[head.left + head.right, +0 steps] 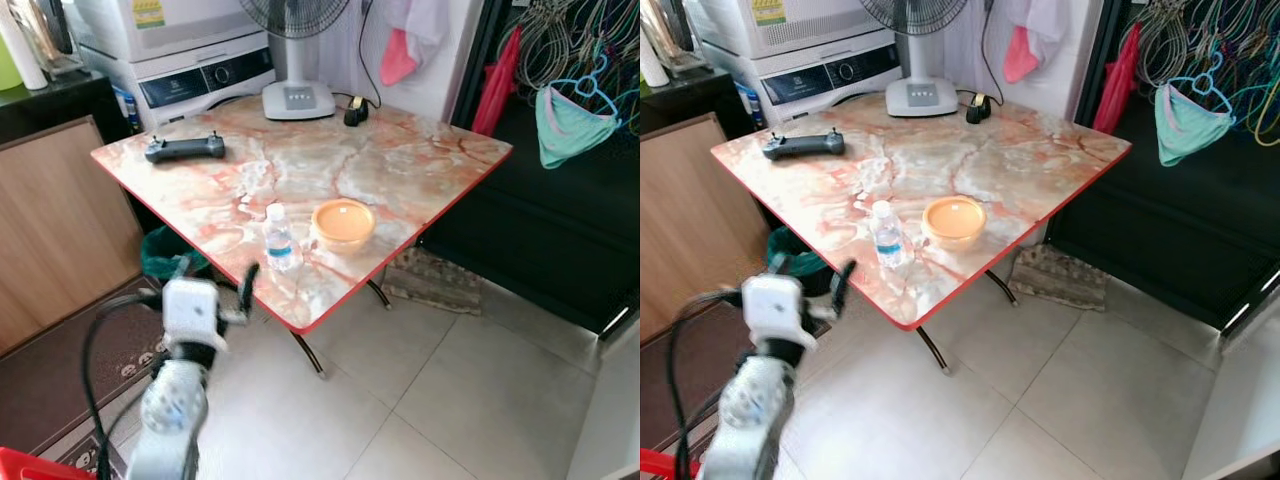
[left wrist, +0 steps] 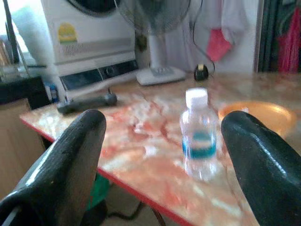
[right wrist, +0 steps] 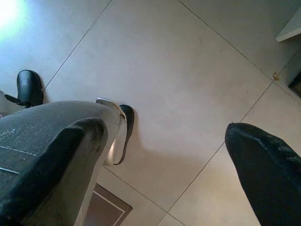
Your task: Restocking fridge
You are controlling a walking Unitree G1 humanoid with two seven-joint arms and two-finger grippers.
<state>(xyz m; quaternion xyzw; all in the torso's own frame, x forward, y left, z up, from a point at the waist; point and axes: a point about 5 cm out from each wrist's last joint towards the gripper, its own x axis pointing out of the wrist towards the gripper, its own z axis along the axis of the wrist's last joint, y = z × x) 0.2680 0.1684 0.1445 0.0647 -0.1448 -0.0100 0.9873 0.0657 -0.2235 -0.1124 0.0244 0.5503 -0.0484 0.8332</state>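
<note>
Marble-patterned in orange and cream with a red edge, the table is the landmark in the left eye view. The left arm reaches up from below toward its near corner, and the left gripper sits just short of that edge, blurred, its fingers parted and holding nothing. One water bottle stands upright near the near corner, with one orange bowl just beside it, apart from it. One black controller lies near the far left edge, and one fan stands at the back of the table.

The right eye view shows the same layout: a single bottle, a single bowl, the left gripper below the table's near edge.

From the left wrist view, the two black fingers spread wide, with the bottle standing on the table between them but farther off, untouched.

The right wrist view looks down on the tiled floor; the right gripper hangs with its two fingers well apart, empty.
</note>
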